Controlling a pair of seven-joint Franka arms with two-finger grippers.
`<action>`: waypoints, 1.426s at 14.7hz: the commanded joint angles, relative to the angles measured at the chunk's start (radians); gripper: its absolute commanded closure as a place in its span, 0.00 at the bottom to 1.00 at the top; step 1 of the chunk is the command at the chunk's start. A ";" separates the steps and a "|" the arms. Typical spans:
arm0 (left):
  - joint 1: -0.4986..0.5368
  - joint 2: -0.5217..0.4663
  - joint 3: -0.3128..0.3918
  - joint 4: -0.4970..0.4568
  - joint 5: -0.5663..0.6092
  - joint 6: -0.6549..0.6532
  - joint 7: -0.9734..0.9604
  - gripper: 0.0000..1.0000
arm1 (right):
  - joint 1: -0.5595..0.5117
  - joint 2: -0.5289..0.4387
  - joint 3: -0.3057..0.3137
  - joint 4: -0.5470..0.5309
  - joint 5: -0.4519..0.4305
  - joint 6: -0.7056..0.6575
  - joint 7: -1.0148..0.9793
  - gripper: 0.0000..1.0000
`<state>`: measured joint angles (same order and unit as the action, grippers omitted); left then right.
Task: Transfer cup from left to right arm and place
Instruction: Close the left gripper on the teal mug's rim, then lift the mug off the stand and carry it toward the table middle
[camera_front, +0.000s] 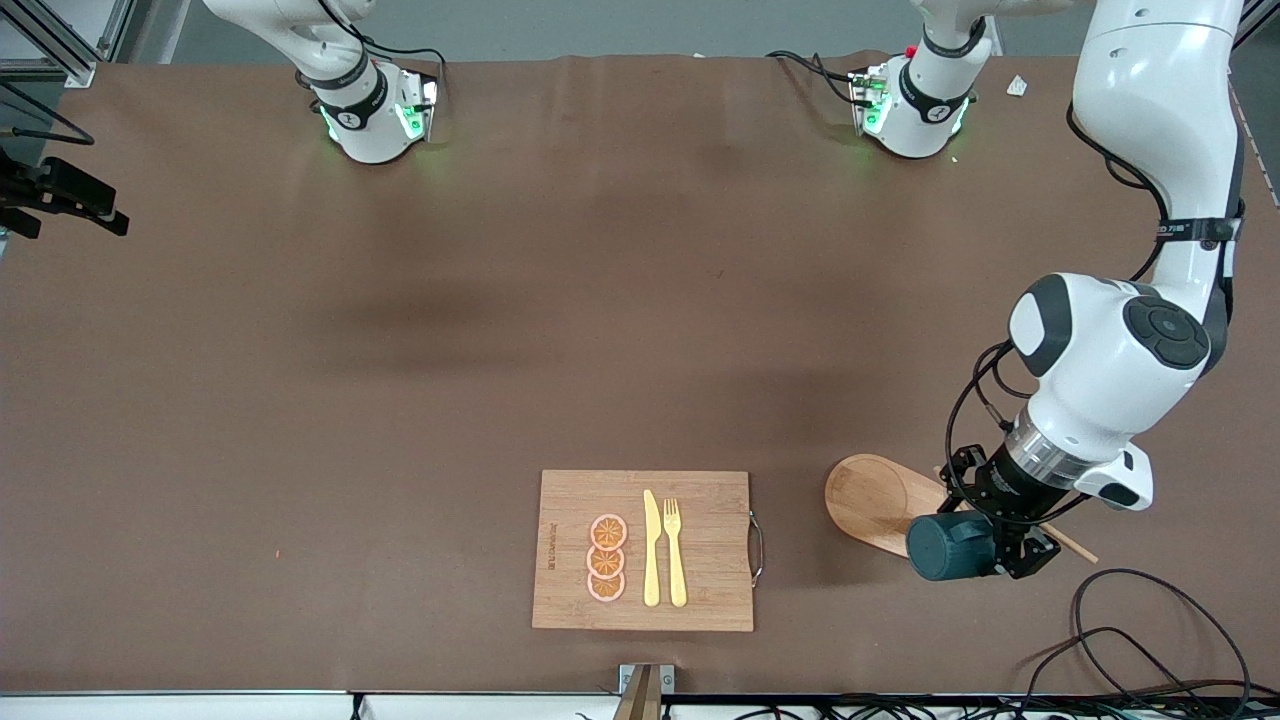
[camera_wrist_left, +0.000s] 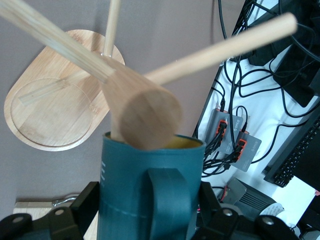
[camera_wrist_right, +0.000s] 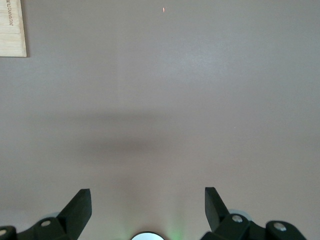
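While my left gripper is clamped on the cup, I count only the pickup as done. From the left wrist view the fingers press the teal wall on both sides, handle facing the camera, with the pegs of a wooden mug rack showing behind the cup. From the front view the cup is at the left arm's end of the table, at the edge of the oval wooden tray nearest the camera; it is lifted, not resting there. My right gripper waits with its fingers wide apart over bare table, a corner of the cutting board just in its wrist view. I judge the handover and the placing are both left to do, so the task is at an early stage
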<state>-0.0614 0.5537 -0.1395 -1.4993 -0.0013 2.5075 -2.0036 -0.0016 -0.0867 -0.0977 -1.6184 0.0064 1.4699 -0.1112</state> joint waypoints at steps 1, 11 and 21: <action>-0.012 -0.034 -0.002 0.008 -0.011 -0.042 0.000 0.46 | 0.003 -0.025 0.000 -0.018 0.010 -0.002 0.004 0.00; -0.104 -0.072 -0.141 0.028 0.050 -0.150 -0.004 0.46 | -0.006 0.005 -0.004 0.022 0.012 -0.002 0.011 0.00; -0.564 0.122 -0.091 0.128 0.524 -0.150 -0.012 0.49 | -0.063 0.137 -0.008 0.025 0.013 0.094 0.005 0.00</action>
<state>-0.5346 0.6014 -0.2669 -1.4460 0.4136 2.3690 -2.0155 -0.0205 0.0051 -0.1129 -1.6075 0.0064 1.5244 -0.1092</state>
